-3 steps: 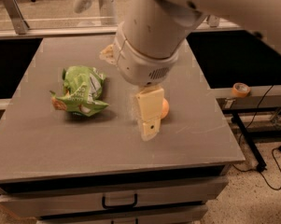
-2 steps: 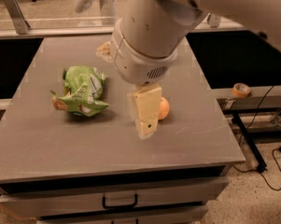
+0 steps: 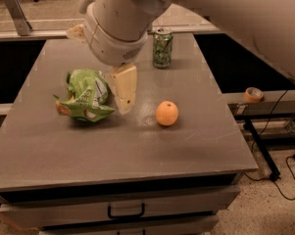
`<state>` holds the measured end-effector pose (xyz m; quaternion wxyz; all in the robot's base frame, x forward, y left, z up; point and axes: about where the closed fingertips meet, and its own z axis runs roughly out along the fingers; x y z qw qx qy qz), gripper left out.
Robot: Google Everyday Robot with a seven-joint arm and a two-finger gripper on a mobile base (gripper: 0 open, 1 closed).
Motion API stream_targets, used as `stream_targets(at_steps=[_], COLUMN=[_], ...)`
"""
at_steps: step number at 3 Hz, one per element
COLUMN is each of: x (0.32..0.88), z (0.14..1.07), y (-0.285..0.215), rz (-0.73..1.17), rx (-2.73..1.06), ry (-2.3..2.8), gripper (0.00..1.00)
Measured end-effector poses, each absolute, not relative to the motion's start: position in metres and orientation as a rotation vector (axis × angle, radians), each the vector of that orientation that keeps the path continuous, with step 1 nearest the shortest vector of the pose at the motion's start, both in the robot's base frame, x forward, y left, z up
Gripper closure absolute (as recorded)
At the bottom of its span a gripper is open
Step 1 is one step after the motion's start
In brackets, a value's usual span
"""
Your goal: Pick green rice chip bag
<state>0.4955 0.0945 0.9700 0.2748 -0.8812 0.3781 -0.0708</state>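
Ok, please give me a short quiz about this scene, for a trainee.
1. True or false: the upright green patterned drink can stands farther back on the grey table than the round orange fruit.
2. The robot's gripper is: A above the can; B between the crumpled light-green foil snack bag and the fruit, close to the bag; C on the floor.
3. Fill in: the bag and the fruit are ___ (touching / apart).
Key: 1 true; 2 B; 3 apart.

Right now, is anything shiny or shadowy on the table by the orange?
In the camera view, yes: a pale sheen lies on the table just left of the orange; a soft shadow sits under the green rice chip bag; the gripper, hanging just right of the bag, looks brightly lit; the green can at the back glints on its top.
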Motion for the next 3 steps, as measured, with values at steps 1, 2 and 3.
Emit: stream_targets(at_steps=[1, 2, 3], x=[0.525, 0.549, 0.565], z=[0.954, 0.925, 0.905], y=[0.127, 0.15, 0.165], rz=[-0.171, -0.151, -0.142], rx=[-2.375, -2.388, -2.413], ry=[0.924, 0.898, 0.879], gripper=[0.0, 0.0, 0.19])
